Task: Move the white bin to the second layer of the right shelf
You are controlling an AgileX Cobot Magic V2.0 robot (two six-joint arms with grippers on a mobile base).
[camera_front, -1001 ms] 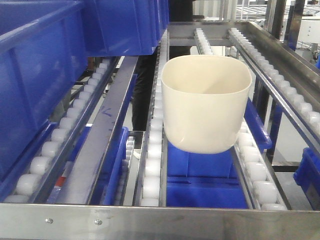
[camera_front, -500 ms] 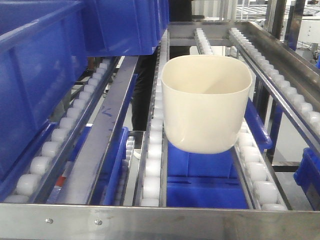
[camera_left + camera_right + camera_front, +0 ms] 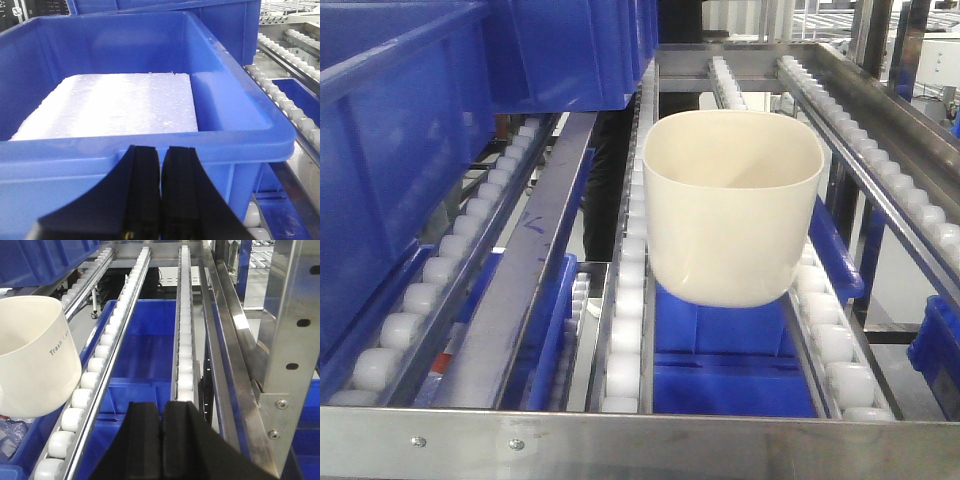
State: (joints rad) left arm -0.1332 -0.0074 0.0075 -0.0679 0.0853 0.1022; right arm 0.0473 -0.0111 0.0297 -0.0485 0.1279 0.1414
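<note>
Both grippers were seen shut tight with nothing between the fingers: the left gripper (image 3: 160, 187) was held just in front of a blue crate (image 3: 240, 115) with a white foam block (image 3: 110, 105) lying inside it, and the right gripper (image 3: 160, 440) was held over the rails near the right edge of the rack. The white bin (image 3: 732, 205) was not held by either one. It was seen sitting upright on the right shelf second layer (image 3: 625, 330), between two rows of small white rollers (image 3: 835, 345), in the front part of the lane, so the move looked nearly done or done. Some trouble could be guessed at from there. The bin's bottom was round and hung down in the open gap between the roller rows, over another blue crate (image 3: 730, 380) below, so it could be tipped or dropped through if it was bumped. The lane was sloped and the rollers could turn, so the bin could be rolled down toward the front steel bar (image 3: 640, 440). The bin could also be knocked by the right gripper, which was close beside it, if that arm was pulled away carelessly.
</note>
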